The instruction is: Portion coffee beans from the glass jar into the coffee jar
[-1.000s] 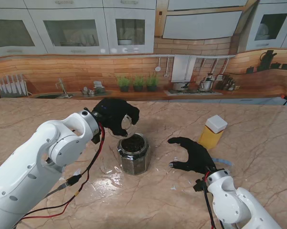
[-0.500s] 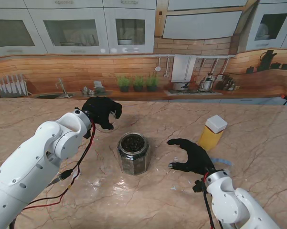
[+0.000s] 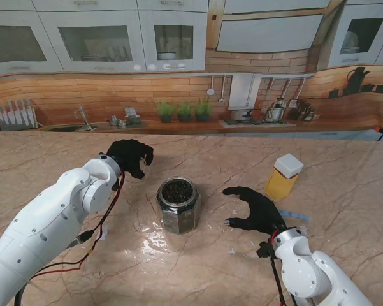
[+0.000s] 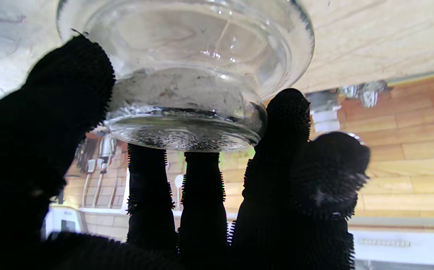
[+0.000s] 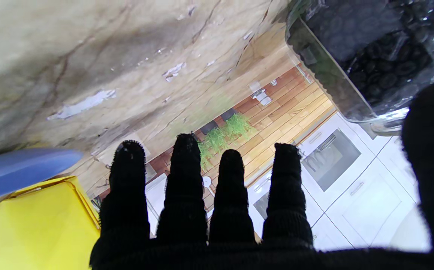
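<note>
Holding a clear glass lid (image 4: pixel 187 97), the left hand (image 3: pixel 130 156) sits to the left of the glass jar (image 3: pixel 177 205) and a little farther from me. In the left wrist view its fingers (image 4: pixel 292 123) are closed around the lid's narrower plug end, with the broad face turned toward the tabletop (image 3: pixel 344 185). I cannot tell whether the lid touches the surface. The jar stands upright and uncovered near the middle of the tabletop, faceted, and filled with dark coffee beans (image 3: pixel 177 190) almost to the mouth. The right hand (image 3: pixel 255 207) is just right of the jar and apart from it, fingers spread, palm facing sideways and holding nothing. A yellow container with a white cap (image 3: pixel 283 177), probably the coffee jar, stands upright farther right and beyond that hand, cap on. A pale blue strip (image 3: pixel 296 215) lies beside the right wrist. Handling judgement: the full jar is likely heavy, rigid and breakable, and its smooth walls are slick to the gloves. The flat facets at mid-height look like the best hold, thumb opposing fingers, well below the rim. Tipping should be slow, since the beans are loose and would surge out. The lid is equally fragile and should be set down flat. The receiving container looks light and easy to knock over, and it needs uncapping before any pour.
</note>
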